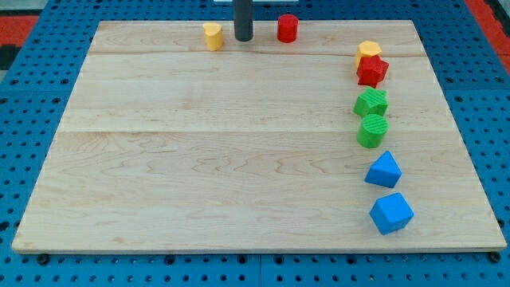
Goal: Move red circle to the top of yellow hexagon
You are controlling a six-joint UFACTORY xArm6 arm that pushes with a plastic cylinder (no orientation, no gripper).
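The red circle [288, 28] stands near the board's top edge, right of centre. My tip [243, 39] is just to its left, a small gap apart, between it and a yellow block [213, 36] whose shape I cannot make out for sure. The yellow hexagon [369, 50] sits at the view's right, near the top, touching a red star-like block [372, 71] just below it.
Down the view's right side run a green star-like block [370, 103], a green circle [372, 131], and two blue blocks [384, 171] [391, 213]. The wooden board [199, 159] lies on a blue pegboard.
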